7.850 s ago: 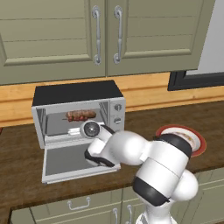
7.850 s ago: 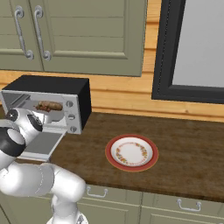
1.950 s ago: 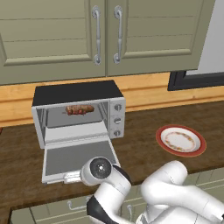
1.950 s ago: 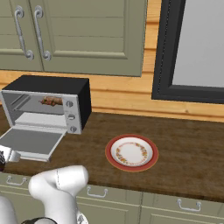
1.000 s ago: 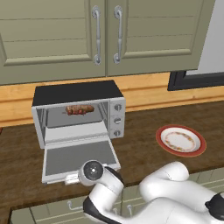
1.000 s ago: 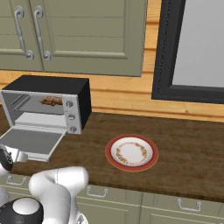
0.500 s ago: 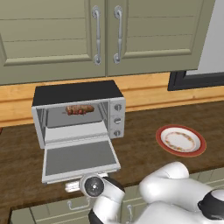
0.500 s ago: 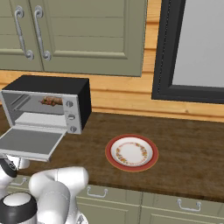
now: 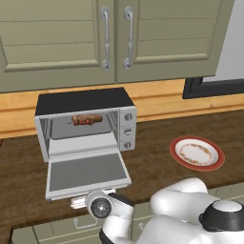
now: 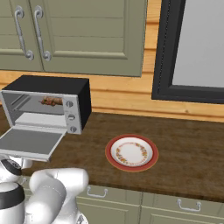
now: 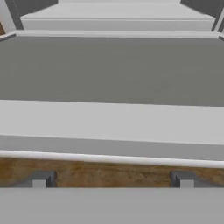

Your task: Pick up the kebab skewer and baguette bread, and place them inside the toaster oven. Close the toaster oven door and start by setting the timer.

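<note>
Toaster oven door [image 9: 86,172] open, handle partly hidden

Red-rimmed, speckled plate [image 9: 197,153]

The silver-framed drop-down door with dark glass [image 9: 86,172] lies open and flat, blocking the dark wood counter [image 9: 157,162] before the silver-grey boxy oven [image 9: 86,123]. The two dark fingers [image 11: 40,179] sit just below its front edge.

Green cabinets [image 9: 114,38] above wood counter [image 10: 183,148].
</note>
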